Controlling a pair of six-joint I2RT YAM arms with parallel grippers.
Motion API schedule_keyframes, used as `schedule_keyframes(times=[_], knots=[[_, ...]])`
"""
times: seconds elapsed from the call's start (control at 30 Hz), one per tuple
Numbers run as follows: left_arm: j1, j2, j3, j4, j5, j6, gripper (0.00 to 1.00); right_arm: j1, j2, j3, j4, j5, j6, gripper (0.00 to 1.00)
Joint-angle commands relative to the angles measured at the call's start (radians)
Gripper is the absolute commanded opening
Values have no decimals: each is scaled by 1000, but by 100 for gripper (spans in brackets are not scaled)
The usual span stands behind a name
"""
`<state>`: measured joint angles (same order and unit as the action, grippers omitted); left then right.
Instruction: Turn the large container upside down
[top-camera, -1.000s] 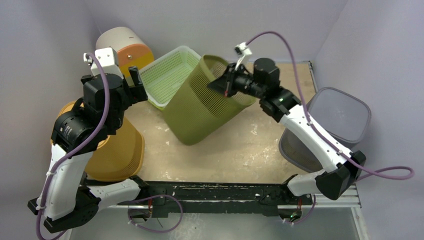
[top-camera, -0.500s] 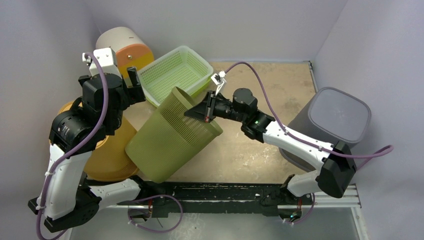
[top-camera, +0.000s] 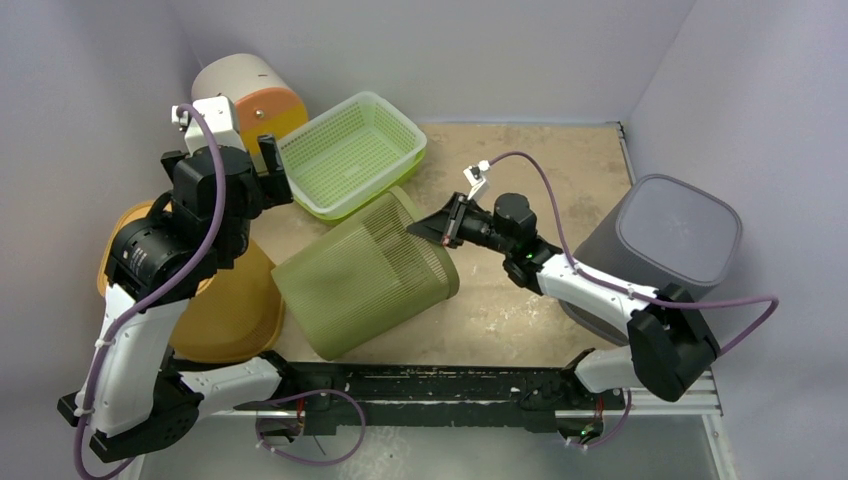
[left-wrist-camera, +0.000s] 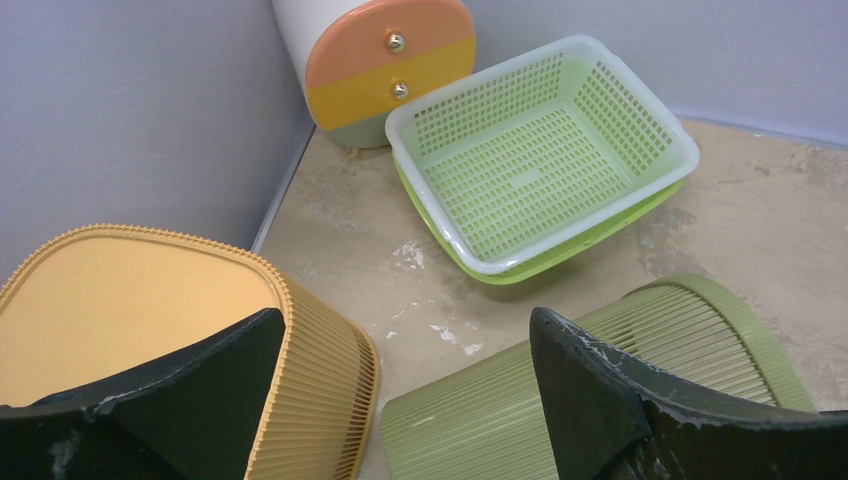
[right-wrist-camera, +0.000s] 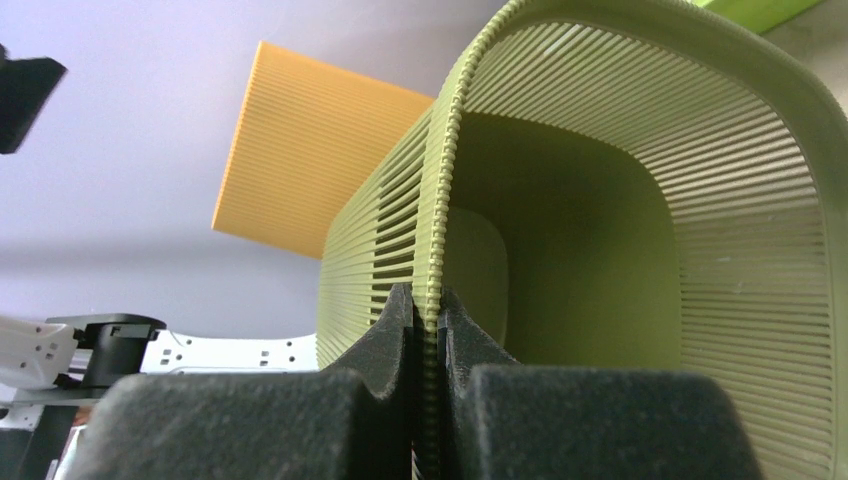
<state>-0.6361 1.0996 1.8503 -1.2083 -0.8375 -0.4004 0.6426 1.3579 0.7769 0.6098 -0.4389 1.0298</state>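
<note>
My right fingers (right-wrist-camera: 250, 420) are showing a black, matt, grainy, foam-like face. They are pressing on the olive container (right-wrist-camera: 600, 250), which is looking like thin moulded plastic, finely ribbed, with a dull sheen. My left fingers (left-wrist-camera: 620, 400) are looking like hard black plastic, scuffed pale at the edges. The pale green basket (left-wrist-camera: 540, 160) is reading as smooth, slightly glossy perforated plastic, and the orange bin (left-wrist-camera: 130, 300) as matt ribbed plastic. The table (left-wrist-camera: 750, 200) is appearing rough and mottled. The drawer knobs (left-wrist-camera: 396, 42) are glinting like polished metal.
</note>
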Motion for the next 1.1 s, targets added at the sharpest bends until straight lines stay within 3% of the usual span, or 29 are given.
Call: schedule_keyframes(times=[0.0, 0.17, 0.37, 0.53, 0.67, 0.83, 1.07], knots=[[-2, 7, -11, 15, -17, 7, 90, -37, -24, 6, -15, -5, -155, 0], [-2, 7, -9, 17, -23, 12, 90, -32, 0, 87, 8, -29, -160, 0], [-2, 32, 36, 8, -21, 24, 90, 97, 83, 209, 133, -22, -99, 0], [-1, 48, 62, -1, -18, 27, 90, 115, 133, 168, 287, -43, 16, 0], [-2, 48, 64, -11, -29, 29, 90, 65, 153, 60, 376, -68, 91, 0], [-2, 58, 71, -23, -36, 25, 90, -52, 272, -128, 722, -169, 293, 0], [-2, 92, 89, -37, -50, 21, 90, -249, 491, -210, 1032, -319, 391, 0]])
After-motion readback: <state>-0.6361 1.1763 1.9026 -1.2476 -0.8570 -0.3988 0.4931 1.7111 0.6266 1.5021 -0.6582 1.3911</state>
